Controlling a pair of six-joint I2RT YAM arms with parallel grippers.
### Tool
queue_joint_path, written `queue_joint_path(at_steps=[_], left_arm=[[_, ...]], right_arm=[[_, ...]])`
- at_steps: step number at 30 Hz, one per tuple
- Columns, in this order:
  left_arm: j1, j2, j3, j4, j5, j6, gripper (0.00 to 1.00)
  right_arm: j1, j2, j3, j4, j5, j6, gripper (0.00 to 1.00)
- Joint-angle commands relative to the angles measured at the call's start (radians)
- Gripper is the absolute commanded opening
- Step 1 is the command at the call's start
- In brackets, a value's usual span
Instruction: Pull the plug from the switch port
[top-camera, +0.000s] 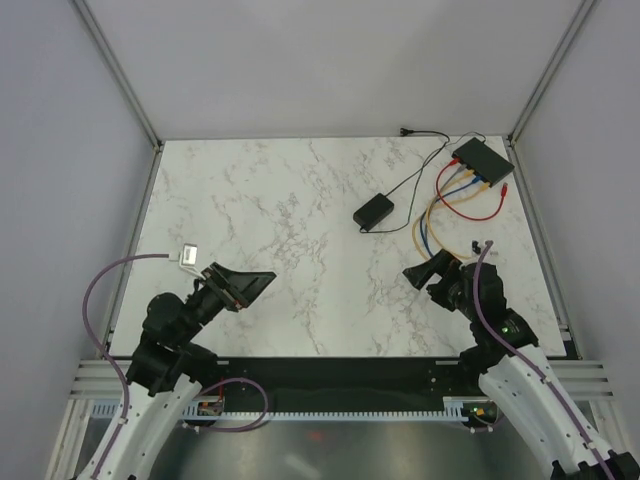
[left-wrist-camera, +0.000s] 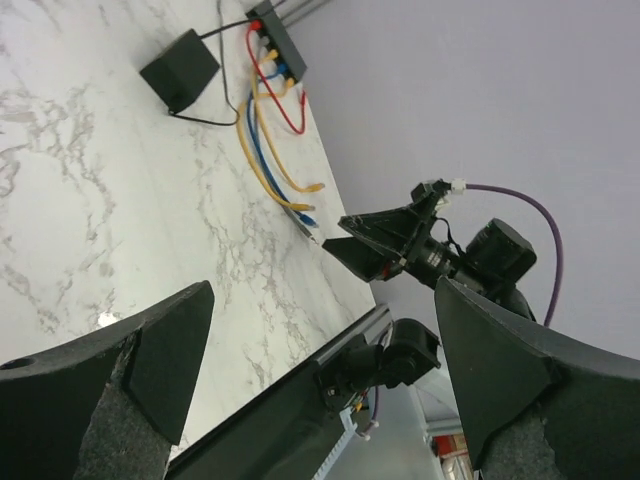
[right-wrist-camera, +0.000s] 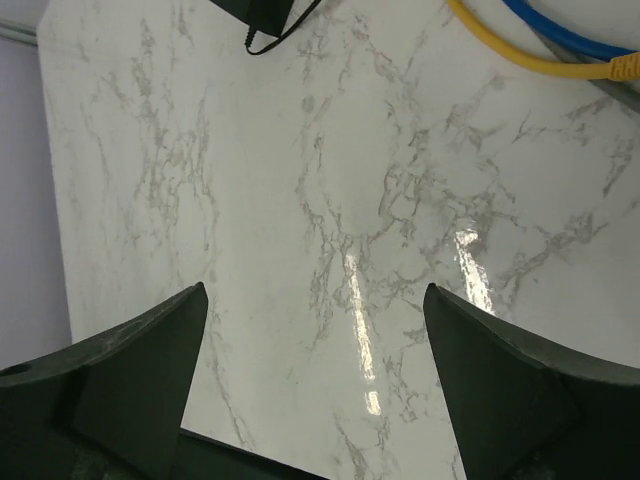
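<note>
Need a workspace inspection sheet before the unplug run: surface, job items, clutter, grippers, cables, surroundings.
Surface: white marbled table, some glare.
Job's things: switch in the far right corner, leads plugged in along one edge.
Clutter: power brick mid-table.
Grippers: left gripper and right gripper open, empty.
Cables: red cable, yellow cable, blue cable loop loose from the switch; thin black cord at the brick.
Surroundings: grey walls, metal frame posts.

A lab robot cell; plain grey panels (top-camera: 330, 60) and aluminium posts (top-camera: 115, 70) enclose the marble-patterned bench (top-camera: 260, 200) ahead of the fingers (left-wrist-camera: 165, 350).
</note>
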Motion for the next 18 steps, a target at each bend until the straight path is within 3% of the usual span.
queue_joint_path(at_steps=[1, 6, 10, 15, 18], left_arm=[[0.0, -0.005, 0.087, -0.186, -0.122, -0.046, 1.0], [0.0, -0.005, 0.109, -0.183, -0.135, -0.01, 1.0], [0.0, 0.07, 0.146, -0.192, -0.106, 0.102, 0.98], [0.0, 0.337, 0.157, -0.174, 0.104, 0.136, 0.9], [-0.002, 0.488, 0.187, -0.174, 0.21, 0.252, 0.84]], right_arm=[[0.002, 0.071, 0.105, -0.057, 0.088, -0.117, 0.98], [0.002, 0.219, 0.201, -0.034, 0.045, -0.166, 0.98], [0.0, 0.388, 0.293, -0.025, 0.159, -0.218, 0.95], [-0.024, 0.594, 0.436, 0.023, 0.333, -0.255, 0.91], [-0.117, 0.776, 0.517, 0.078, 0.309, -0.247, 0.91]])
